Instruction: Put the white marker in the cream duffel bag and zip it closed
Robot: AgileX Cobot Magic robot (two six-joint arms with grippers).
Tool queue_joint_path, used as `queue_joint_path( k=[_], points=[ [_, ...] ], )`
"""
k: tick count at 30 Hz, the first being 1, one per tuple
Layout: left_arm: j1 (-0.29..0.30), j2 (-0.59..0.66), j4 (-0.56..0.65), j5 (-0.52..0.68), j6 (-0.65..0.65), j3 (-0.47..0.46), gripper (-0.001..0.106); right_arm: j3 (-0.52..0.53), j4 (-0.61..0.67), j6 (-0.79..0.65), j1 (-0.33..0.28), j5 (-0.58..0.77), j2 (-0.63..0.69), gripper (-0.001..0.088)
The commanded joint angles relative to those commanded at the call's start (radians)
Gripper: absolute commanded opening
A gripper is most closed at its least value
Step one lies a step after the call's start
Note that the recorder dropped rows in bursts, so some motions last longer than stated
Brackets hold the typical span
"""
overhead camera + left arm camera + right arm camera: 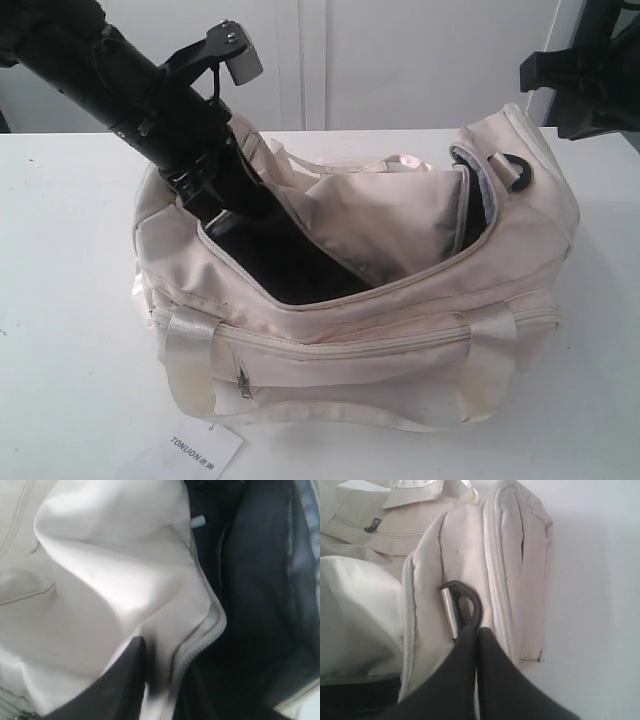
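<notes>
The cream duffel bag (380,340) stands on the white table with its top zipper open and its dark lining showing. My left arm (200,150) reaches down into the opening at the bag's left end, so the left gripper is hidden there. In the left wrist view the left gripper (167,680) is open inside the bag (100,580), with the zipper rim (200,640) running between its jaws. A small pale stub (197,521) lies deep in the lining. I cannot tell whether it is the white marker. My right gripper (479,630) is shut and empty above the bag's right end (465,555).
A black D-ring (465,600) sits just under the right fingertips, also seen as the D-ring (512,168) on the bag's right end. A white paper tag (195,450) lies on the table (60,300) at the bag's front left. The right arm (585,80) hangs at the upper right.
</notes>
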Motion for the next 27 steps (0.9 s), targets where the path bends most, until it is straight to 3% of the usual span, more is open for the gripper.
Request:
queue_joint_path(
  k=[9,18,22,27],
  points=[
    [0.000,-0.060,0.016,0.002,0.000,0.000,0.046,0.000,0.000,0.000,0.000,0.002,0.000,0.0000],
    [0.000,-0.154,0.213,0.016,-0.106,0.000,0.046,0.000,0.002,0.000,0.000,0.005,0.000,0.0000],
    [0.000,-0.182,0.295,-0.033,-0.266,0.000,0.046,0.000,0.003,0.000,0.000,0.007,0.000,0.0000],
    [0.000,-0.191,0.507,-0.069,-0.621,0.000,0.045,0.000,0.007,0.000,0.000,0.007,0.000,0.0000]
  ],
)
